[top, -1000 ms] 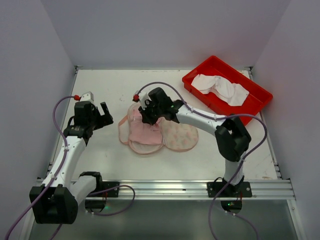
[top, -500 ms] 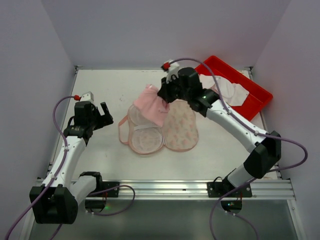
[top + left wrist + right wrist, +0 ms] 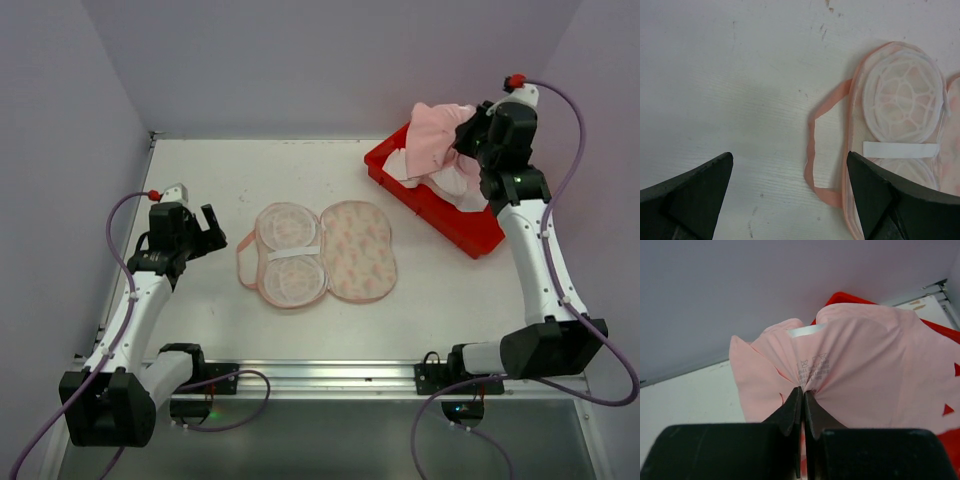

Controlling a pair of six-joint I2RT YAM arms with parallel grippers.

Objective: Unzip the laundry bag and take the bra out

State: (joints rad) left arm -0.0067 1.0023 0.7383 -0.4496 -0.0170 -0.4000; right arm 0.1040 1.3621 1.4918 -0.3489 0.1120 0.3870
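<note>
The laundry bag (image 3: 320,252) lies open and flat mid-table, its white mesh half on the left and its printed cream half on the right. The left wrist view shows its mesh half (image 3: 902,102) and a pink strap loop (image 3: 815,150). My right gripper (image 3: 462,140) is shut on the pale pink bra (image 3: 435,138) and holds it in the air over the red tray (image 3: 480,235). The right wrist view shows the bra (image 3: 860,370) pinched between the fingertips. My left gripper (image 3: 205,232) is open and empty, left of the bag.
The red tray at the back right holds white cloth (image 3: 455,185). Lilac walls close the table in on the left, back and right. A metal rail (image 3: 330,378) runs along the near edge.
My right arm has lifted the bra out of the open bag and swung it right and back to above the red tray. The left arm has not moved.
</note>
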